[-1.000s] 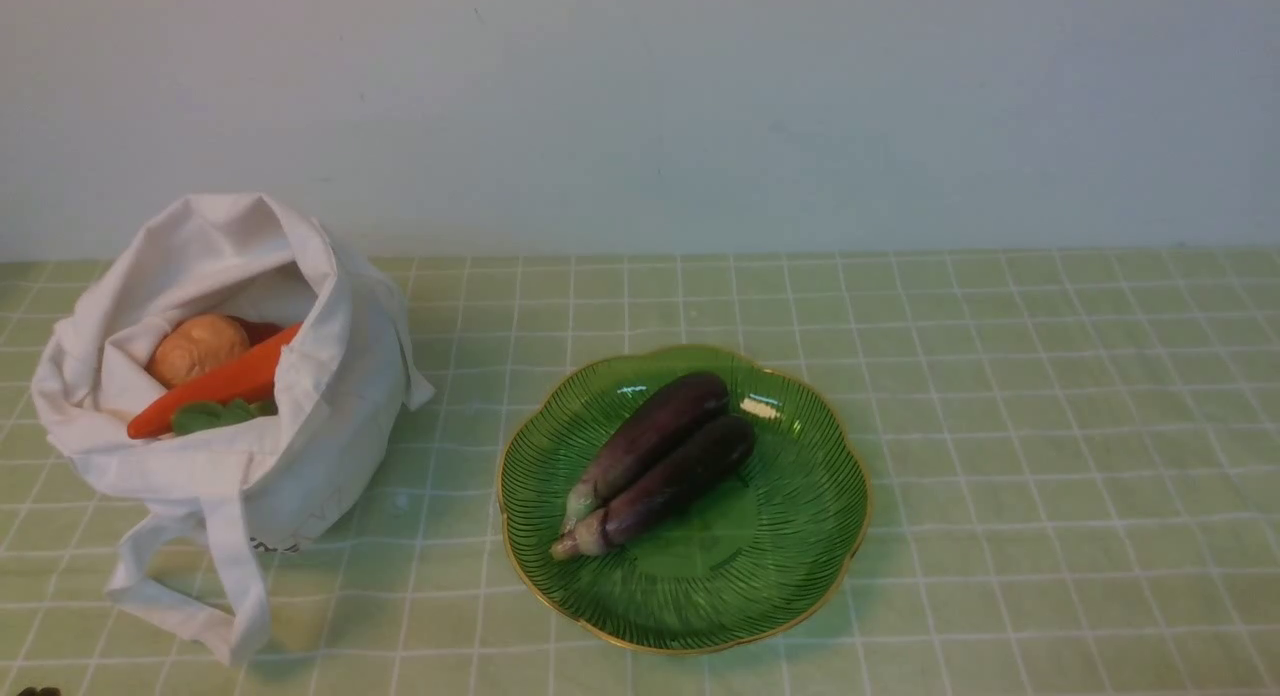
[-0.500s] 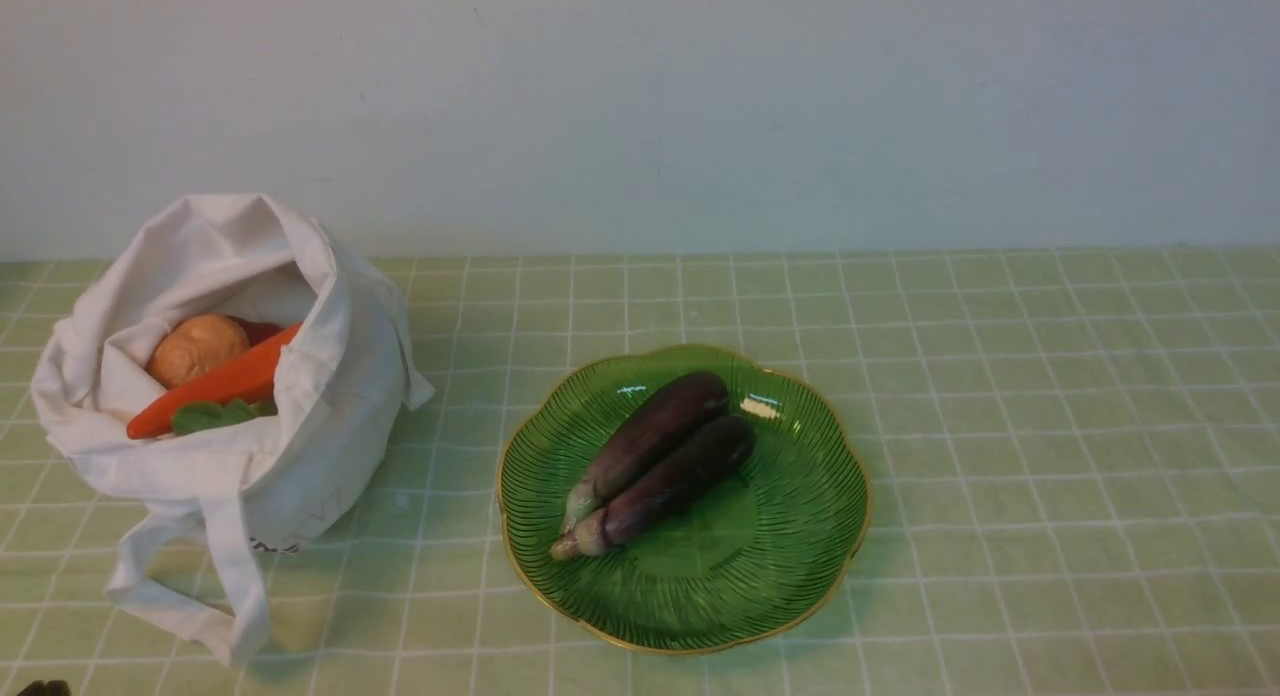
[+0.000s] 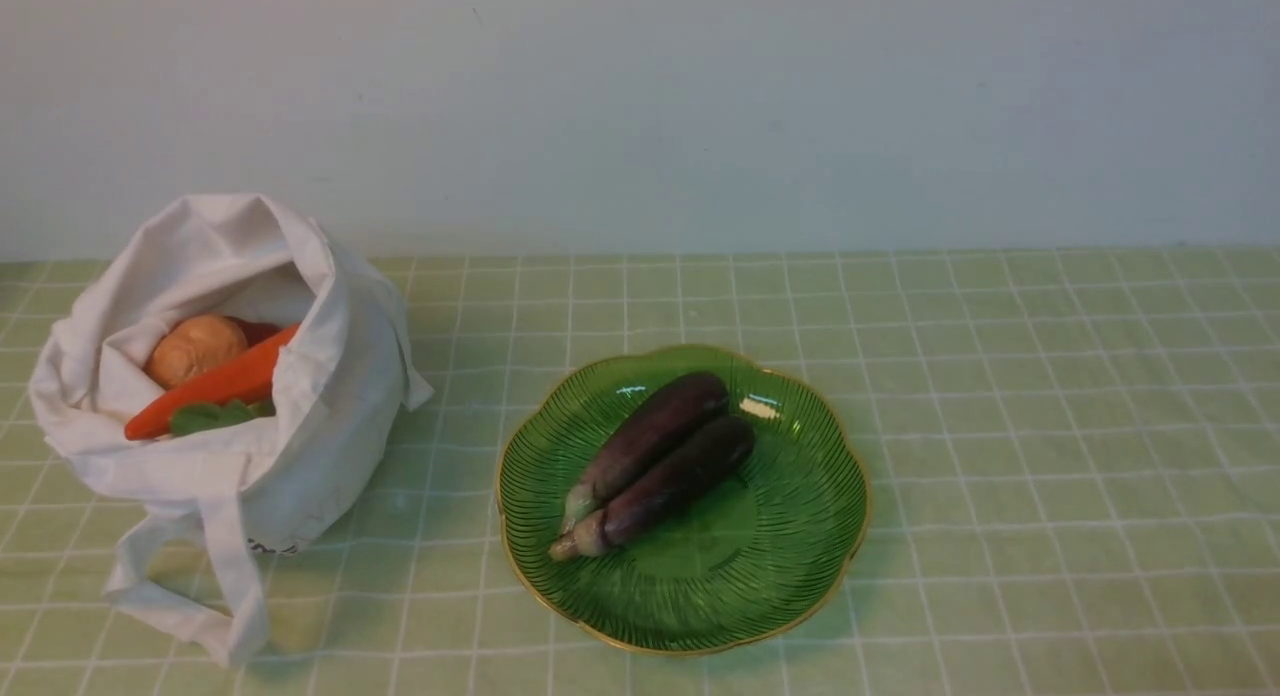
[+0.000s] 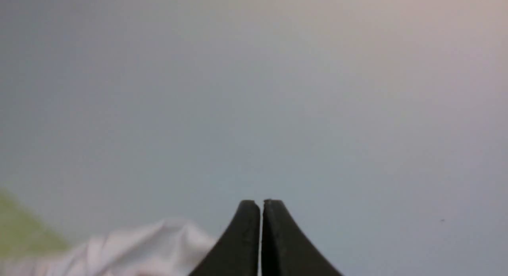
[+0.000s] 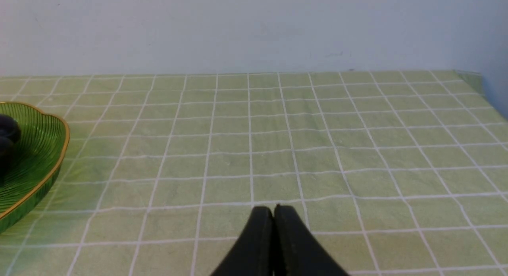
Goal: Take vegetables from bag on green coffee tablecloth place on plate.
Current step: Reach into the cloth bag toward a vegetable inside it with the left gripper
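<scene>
The white cloth bag (image 3: 300, 416) stands open at the left on the pale green checked tablecloth (image 3: 1000, 426). In it lie an orange carrot (image 3: 225, 381) with green leaves, a round tan-brown vegetable (image 3: 195, 346) and a bit of a red one. The green glass plate (image 3: 780, 566) with gold rim sits mid-table and holds two purple eggplants (image 3: 650, 466). Neither gripper shows in the front view. My left gripper (image 4: 261, 204) is shut and empty, with bag cloth (image 4: 151, 244) just beside it. My right gripper (image 5: 274, 210) is shut and empty above the tablecloth, the plate's edge (image 5: 35, 165) off to one side.
A plain pale wall (image 3: 640, 106) runs behind the table. The tablecloth's far right corner (image 5: 472, 75) shows in the right wrist view. The bag's strap handles (image 3: 190, 586) lie on the cloth in front of it.
A dark tip at the bottom left edge of the front view has gone out of sight. The bag's left side has not shifted. The plate and eggplants have not moved.
</scene>
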